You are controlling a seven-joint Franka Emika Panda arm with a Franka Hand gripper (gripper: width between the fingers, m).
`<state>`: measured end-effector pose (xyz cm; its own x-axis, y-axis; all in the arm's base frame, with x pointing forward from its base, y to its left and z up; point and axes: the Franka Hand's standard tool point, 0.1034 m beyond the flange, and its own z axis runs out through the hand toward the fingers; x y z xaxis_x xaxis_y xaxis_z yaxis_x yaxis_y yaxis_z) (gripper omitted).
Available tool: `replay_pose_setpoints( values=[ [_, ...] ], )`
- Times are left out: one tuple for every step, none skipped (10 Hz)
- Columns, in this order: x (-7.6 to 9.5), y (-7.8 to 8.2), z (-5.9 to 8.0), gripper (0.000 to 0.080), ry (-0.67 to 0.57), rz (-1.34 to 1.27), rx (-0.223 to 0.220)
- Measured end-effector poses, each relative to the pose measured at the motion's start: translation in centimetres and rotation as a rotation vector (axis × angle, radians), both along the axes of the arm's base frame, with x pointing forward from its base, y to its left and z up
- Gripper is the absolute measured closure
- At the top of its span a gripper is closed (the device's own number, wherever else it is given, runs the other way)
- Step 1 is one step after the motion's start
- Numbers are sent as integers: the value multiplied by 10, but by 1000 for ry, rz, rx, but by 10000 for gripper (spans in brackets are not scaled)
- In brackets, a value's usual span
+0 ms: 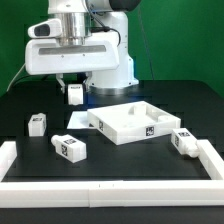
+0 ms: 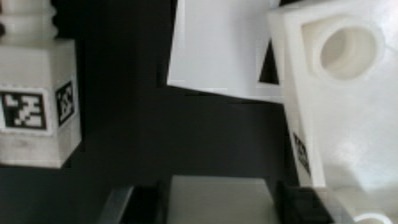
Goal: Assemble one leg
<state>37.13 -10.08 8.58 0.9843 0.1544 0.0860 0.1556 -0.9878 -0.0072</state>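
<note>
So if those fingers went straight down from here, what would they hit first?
Probably the bare black table, in the gap between a leg and the white panel; depth is hard to judge.

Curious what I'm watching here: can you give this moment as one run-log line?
gripper: partly closed, holding a leg | another leg: on table beside gripper, not gripped | panel: flat on table, no leg fitted in view

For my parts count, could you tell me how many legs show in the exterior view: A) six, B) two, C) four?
C: one leg, a second leg and a third leg lie near the panel, a fourth leg below the gripper.
</note>
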Motion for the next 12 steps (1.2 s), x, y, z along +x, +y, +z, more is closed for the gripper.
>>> replay_pose_setpoints(
  values=[
    [1,-1,0,511,0,0,-1],
    [1,-1,0,511,0,0,-1],
    [3,-2,-1,511,0,0,-2],
    [4,-3,-1,511,6,2,0],
    [8,-7,-1,511,11,-5,3],
    [5,-10,-5,511,21,-12,2],
    [2,-12,-10,511,34,-16,2],
    [-1,-11,-13,511,41,-18,2],
    [-3,-9,-16,511,51,-24,3],
    [-3,-7,-21,511,64,-46,2],
    [-4,-13,-32,511,85,-38,-2],
    [-2,-13,-33,511,87,-38,-4]
  ],
)
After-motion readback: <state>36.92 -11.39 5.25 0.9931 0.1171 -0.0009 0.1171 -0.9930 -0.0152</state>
